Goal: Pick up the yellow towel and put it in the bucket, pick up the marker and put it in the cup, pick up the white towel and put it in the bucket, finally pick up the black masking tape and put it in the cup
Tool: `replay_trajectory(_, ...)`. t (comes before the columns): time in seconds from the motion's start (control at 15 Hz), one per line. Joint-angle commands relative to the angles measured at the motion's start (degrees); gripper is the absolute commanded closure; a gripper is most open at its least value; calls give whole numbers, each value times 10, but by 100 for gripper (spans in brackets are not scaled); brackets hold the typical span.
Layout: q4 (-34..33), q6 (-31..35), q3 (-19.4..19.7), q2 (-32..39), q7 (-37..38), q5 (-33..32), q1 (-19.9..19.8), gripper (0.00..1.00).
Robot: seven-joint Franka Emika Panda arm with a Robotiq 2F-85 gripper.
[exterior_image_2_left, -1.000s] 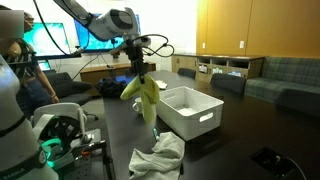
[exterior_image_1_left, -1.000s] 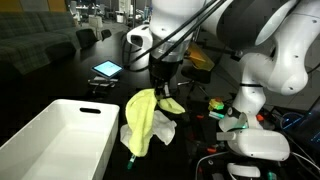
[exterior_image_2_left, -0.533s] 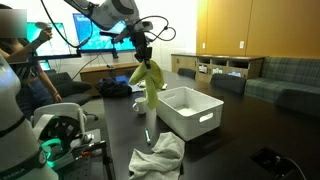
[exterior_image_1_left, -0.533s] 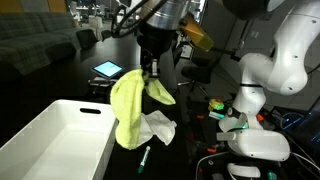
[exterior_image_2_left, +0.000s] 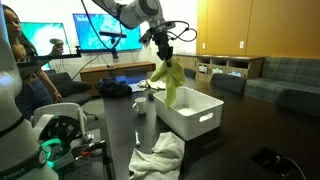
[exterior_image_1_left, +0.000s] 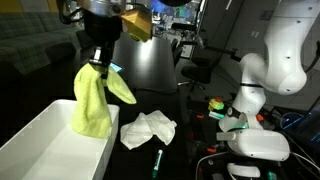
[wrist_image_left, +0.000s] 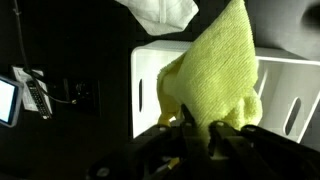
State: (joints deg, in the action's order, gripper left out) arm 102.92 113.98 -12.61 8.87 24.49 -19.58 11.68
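My gripper [exterior_image_1_left: 97, 62] is shut on the yellow towel [exterior_image_1_left: 93, 105], which hangs above the white rectangular bucket [exterior_image_1_left: 30, 140]; both exterior views show this, with the towel [exterior_image_2_left: 168, 82] over the bucket [exterior_image_2_left: 200, 122]. In the wrist view the yellow towel [wrist_image_left: 215, 85] hangs from the jaws [wrist_image_left: 197, 128] over the bucket's rim [wrist_image_left: 136, 95]. The white towel [exterior_image_1_left: 148, 129] lies crumpled on the black table; it also shows in an exterior view [exterior_image_2_left: 160, 156] and the wrist view [wrist_image_left: 160, 12]. A green marker [exterior_image_1_left: 156, 160] lies beside it. The cup [exterior_image_2_left: 141, 103] stands near the bucket. The black tape is not visible.
A tablet [exterior_image_1_left: 113, 68] and a remote control [wrist_image_left: 35, 95] lie on the table beyond the bucket. The robot base with cables [exterior_image_1_left: 250, 140] stands to one side. A dark bag [exterior_image_2_left: 116, 89] sits on the table, and a person [exterior_image_2_left: 12, 70] stands by it.
My gripper has carried the yellow towel up and sideways from above the white towel to a spot over the bucket. The white towel and marker now lie uncovered.
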Motion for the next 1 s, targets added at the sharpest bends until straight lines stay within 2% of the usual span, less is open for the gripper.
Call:
replay_trajectory(0.0,-132,-15,27,114,63,3,21,97)
replay_trajectory(0.33,-259,-23,71,225,142,43,46,97)
replay_trajectory(0.67,-321,-18,91,280,166,83,58,97)
replay_trajectory(0.73,-327,-26,92,286,160,88,59,65)
replay_trajectory(0.8,-331,-36,95,292,158,87,63,64)
replay_trajectory(0.93,-306,-39,94,283,147,85,67,50)
